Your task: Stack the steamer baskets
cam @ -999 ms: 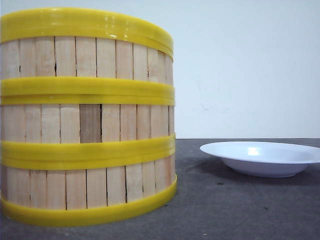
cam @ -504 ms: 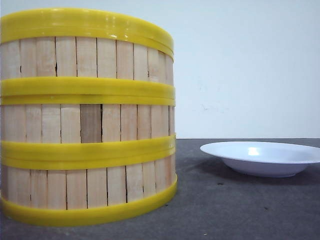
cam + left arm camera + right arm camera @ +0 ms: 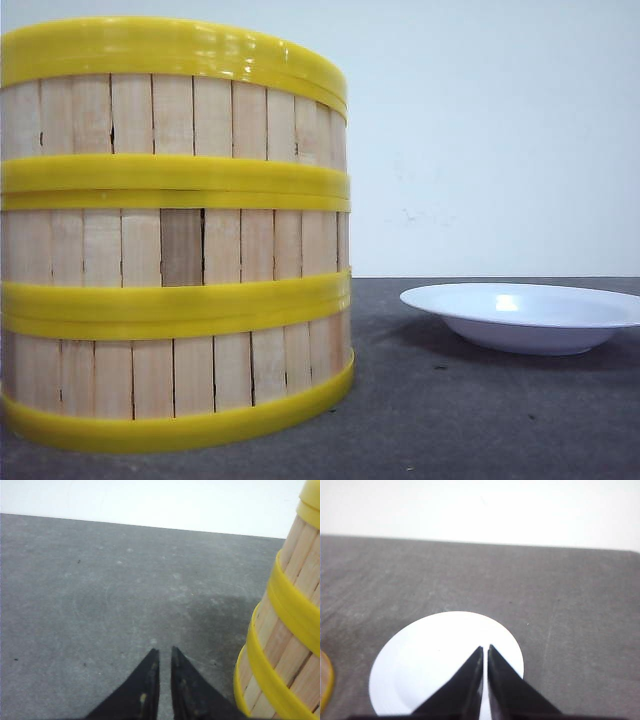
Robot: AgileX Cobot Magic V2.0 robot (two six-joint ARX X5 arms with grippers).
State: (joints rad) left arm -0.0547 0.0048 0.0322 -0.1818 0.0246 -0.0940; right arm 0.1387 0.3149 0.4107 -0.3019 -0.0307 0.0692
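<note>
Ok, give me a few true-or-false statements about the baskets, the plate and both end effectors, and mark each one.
1. The three steamer baskets stand in one stack. True.
2. The white plate sits on top of the stack. False: it rests on the table, beside the stack.
3. The left end effector grips a basket. False: it is shut on nothing, beside the stack.
4. The right end effector hangs shut above the plate. True.

A plain, pale wall (image 3: 500, 130) stands behind the dark grey table (image 3: 480, 420) — its matte surface mottled and faintly scuffed, lit evenly, meeting the wall in a straight line.
</note>
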